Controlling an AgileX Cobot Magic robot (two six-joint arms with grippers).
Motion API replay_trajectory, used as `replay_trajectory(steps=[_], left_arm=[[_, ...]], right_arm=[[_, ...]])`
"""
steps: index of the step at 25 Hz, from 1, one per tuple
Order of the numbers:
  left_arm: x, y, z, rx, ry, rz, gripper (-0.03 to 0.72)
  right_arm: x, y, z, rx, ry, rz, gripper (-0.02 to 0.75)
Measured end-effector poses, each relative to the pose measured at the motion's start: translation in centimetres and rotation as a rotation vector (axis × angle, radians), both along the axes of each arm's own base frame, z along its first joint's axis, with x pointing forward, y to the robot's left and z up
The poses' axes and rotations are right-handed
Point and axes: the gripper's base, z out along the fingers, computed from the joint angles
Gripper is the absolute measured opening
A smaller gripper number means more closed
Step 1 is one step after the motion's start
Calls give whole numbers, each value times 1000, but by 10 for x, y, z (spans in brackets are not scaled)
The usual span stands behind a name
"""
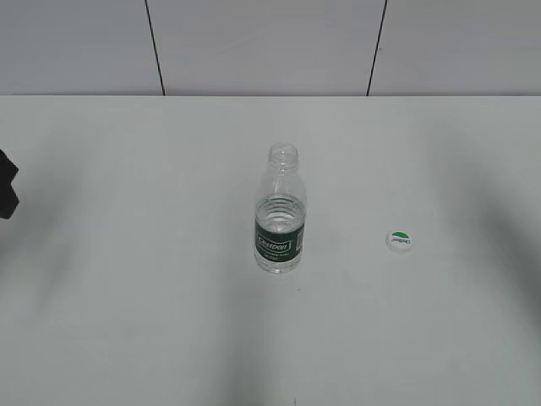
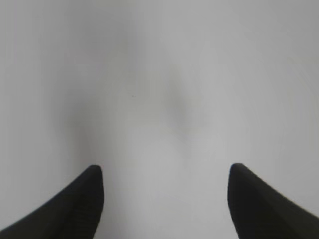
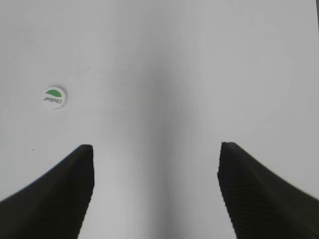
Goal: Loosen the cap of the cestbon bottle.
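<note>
The cestbon bottle (image 1: pixel 280 222) stands upright at the middle of the white table, clear with a dark green label, its neck open with no cap on it. The cap (image 1: pixel 400 240), white with a green half-circle, lies flat on the table to the bottle's right; it also shows in the right wrist view (image 3: pixel 54 97). My left gripper (image 2: pixel 165 172) is open and empty over bare table. My right gripper (image 3: pixel 155 149) is open and empty, with the cap ahead to its left. Only a dark piece of the left arm (image 1: pixel 7 184) shows in the exterior view.
The white table (image 1: pixel 152 321) reaches back to a wall of pale panels with dark seams (image 1: pixel 155 46). Soft shadows lie on the table surface. Nothing else stands on it.
</note>
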Motion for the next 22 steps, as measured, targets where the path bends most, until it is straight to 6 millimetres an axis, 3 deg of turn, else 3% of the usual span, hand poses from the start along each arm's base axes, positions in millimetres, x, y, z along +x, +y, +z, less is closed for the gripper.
replay_trajectory(steps=[6, 14, 22], left_arm=[[-38, 2, 14, -34, -63, -1, 469], [-98, 9, 4, -41, -87, 1, 469], [-147, 13, 10, -84, -219, 4, 469]], right_arm=[[-46, -2, 2, 74, -38, 32, 594], [-105, -13, 0, 103, -169, 41, 593], [-129, -13, -36, 145, -101, 40, 592]])
